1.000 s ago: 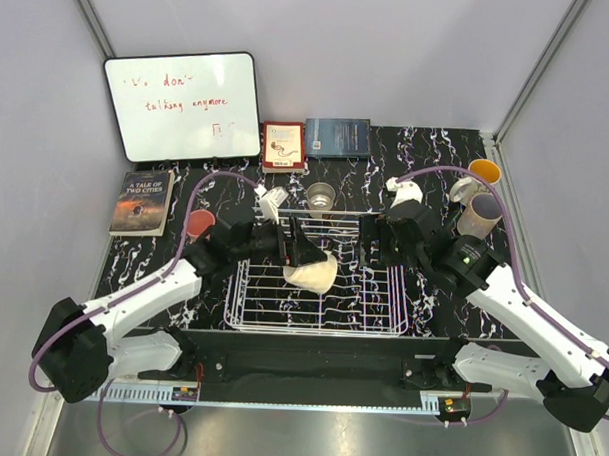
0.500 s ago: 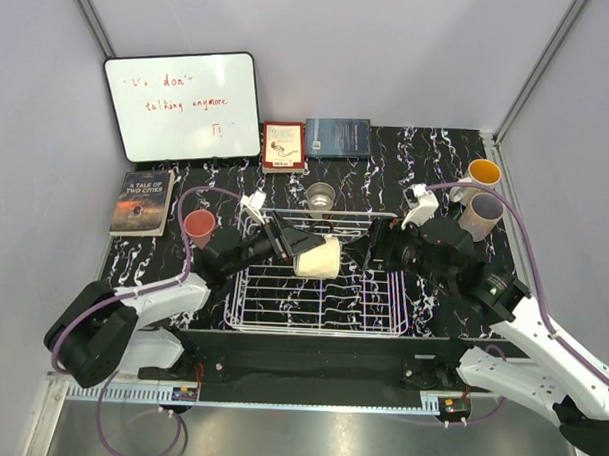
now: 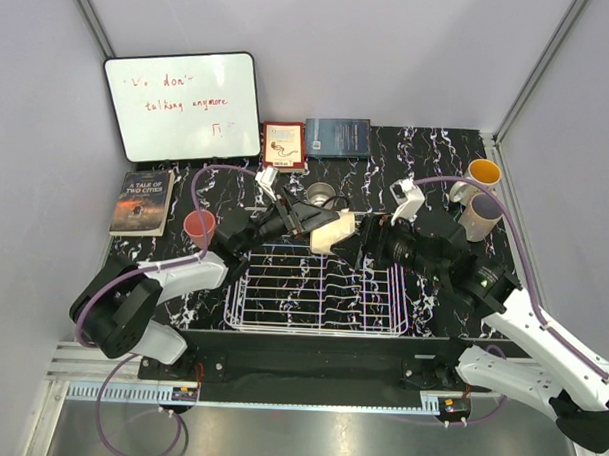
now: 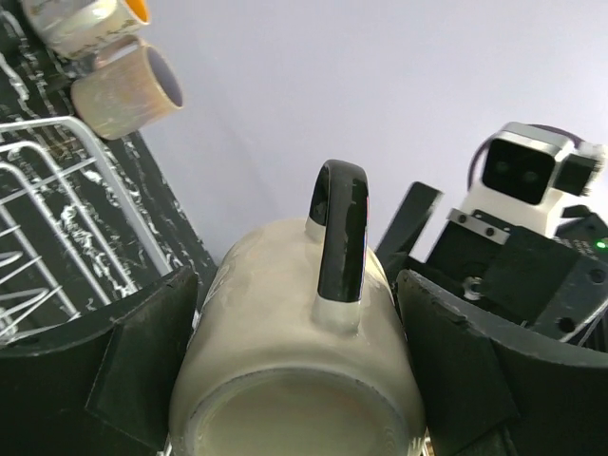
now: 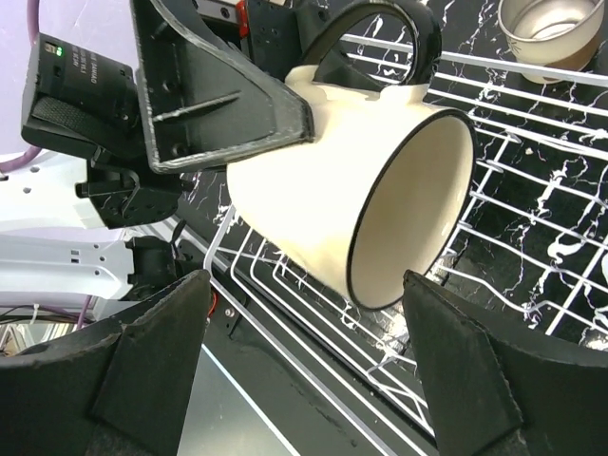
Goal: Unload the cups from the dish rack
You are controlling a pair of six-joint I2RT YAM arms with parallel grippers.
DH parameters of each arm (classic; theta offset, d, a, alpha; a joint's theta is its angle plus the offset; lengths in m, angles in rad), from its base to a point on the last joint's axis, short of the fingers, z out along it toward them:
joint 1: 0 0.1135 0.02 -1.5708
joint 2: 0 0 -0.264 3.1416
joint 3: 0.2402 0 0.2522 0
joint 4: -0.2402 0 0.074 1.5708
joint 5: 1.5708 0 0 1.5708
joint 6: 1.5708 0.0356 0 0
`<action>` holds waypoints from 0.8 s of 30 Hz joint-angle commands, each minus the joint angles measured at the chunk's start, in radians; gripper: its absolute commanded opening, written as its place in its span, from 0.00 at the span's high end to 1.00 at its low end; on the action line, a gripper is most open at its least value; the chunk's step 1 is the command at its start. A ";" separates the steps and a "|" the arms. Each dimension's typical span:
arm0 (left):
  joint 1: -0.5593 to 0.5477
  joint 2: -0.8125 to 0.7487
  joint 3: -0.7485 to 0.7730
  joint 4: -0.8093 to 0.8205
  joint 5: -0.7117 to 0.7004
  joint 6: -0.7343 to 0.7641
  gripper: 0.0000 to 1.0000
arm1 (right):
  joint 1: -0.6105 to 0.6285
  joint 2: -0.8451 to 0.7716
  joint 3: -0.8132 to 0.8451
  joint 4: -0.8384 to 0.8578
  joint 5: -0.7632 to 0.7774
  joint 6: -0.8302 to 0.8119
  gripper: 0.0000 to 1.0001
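My left gripper (image 3: 315,226) is shut on a cream mug (image 3: 336,235) with a black rim and handle, and holds it on its side above the back of the white wire dish rack (image 3: 282,305). In the left wrist view the mug (image 4: 285,313) sits base-first between both fingers (image 4: 142,361), handle up. My right gripper (image 3: 370,242) is open, just right of the mug's mouth. In the right wrist view the mug (image 5: 313,199) lies above and between my open right fingers (image 5: 157,370), apart from them. A steel cup (image 3: 321,197) stands behind the rack.
A pink tumbler (image 3: 199,225) stands left of the rack. A yellow-inside mug (image 3: 483,174) and a pale lavender mug (image 3: 482,212) stand at the far right. A whiteboard (image 3: 181,106) and books (image 3: 142,201) lie along the back and left.
My left gripper has lifted the cream mug out of the rack and carried it back and to the right. My right gripper has moved left toward the mug's mouth.
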 commanded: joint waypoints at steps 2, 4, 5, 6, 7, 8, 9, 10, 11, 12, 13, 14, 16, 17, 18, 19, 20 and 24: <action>0.006 0.009 0.090 0.170 0.061 -0.049 1.00 | 0.004 0.020 0.041 0.059 -0.010 -0.035 0.11; 0.006 0.018 0.097 0.184 0.080 -0.069 1.00 | 0.004 0.026 0.042 0.070 -0.007 -0.040 0.11; 0.006 0.020 0.098 0.189 0.082 -0.075 1.00 | 0.003 0.034 0.045 0.081 -0.004 -0.048 0.11; 0.006 0.018 0.098 0.193 0.088 -0.080 1.00 | 0.004 0.040 0.050 0.087 0.002 -0.054 0.11; 0.006 0.020 0.100 0.201 0.093 -0.088 1.00 | 0.004 0.043 0.053 0.095 0.008 -0.057 0.11; 0.006 0.024 0.101 0.204 0.097 -0.091 1.00 | 0.004 0.052 0.056 0.108 0.011 -0.072 0.11; 0.006 0.029 0.106 0.207 0.103 -0.095 1.00 | 0.004 0.058 0.059 0.116 0.013 -0.078 0.11; 0.006 0.030 0.109 0.218 0.116 -0.106 1.00 | 0.004 0.066 0.067 0.122 0.010 -0.083 0.12; 0.006 0.041 0.109 0.225 0.120 -0.112 1.00 | 0.004 0.083 0.071 0.134 0.005 -0.095 0.12; 0.006 0.046 0.118 0.236 0.136 -0.120 1.00 | 0.004 0.091 0.078 0.139 -0.007 -0.098 0.12; 0.006 0.052 0.121 0.253 0.143 -0.135 1.00 | 0.004 0.100 0.079 0.145 -0.015 -0.098 0.12; 0.004 0.059 0.126 0.264 0.150 -0.144 1.00 | 0.004 0.115 0.079 0.157 -0.026 -0.098 0.14; 0.004 0.075 0.136 0.290 0.165 -0.166 1.00 | 0.004 0.129 0.076 0.173 -0.061 -0.095 0.20; 0.004 0.078 0.139 0.293 0.166 -0.169 1.00 | 0.004 0.141 0.075 0.185 -0.072 -0.089 0.24; 0.004 0.076 0.141 0.294 0.168 -0.171 1.00 | 0.004 0.146 0.070 0.191 -0.088 -0.083 0.28; 0.004 0.078 0.141 0.291 0.168 -0.169 1.00 | 0.004 0.149 0.070 0.197 -0.093 -0.075 0.36; 0.004 0.076 0.143 0.290 0.168 -0.167 1.00 | 0.004 0.149 0.065 0.200 -0.098 -0.072 0.42; 0.004 0.076 0.140 0.287 0.170 -0.164 1.00 | 0.004 0.138 0.052 0.202 -0.104 -0.072 0.65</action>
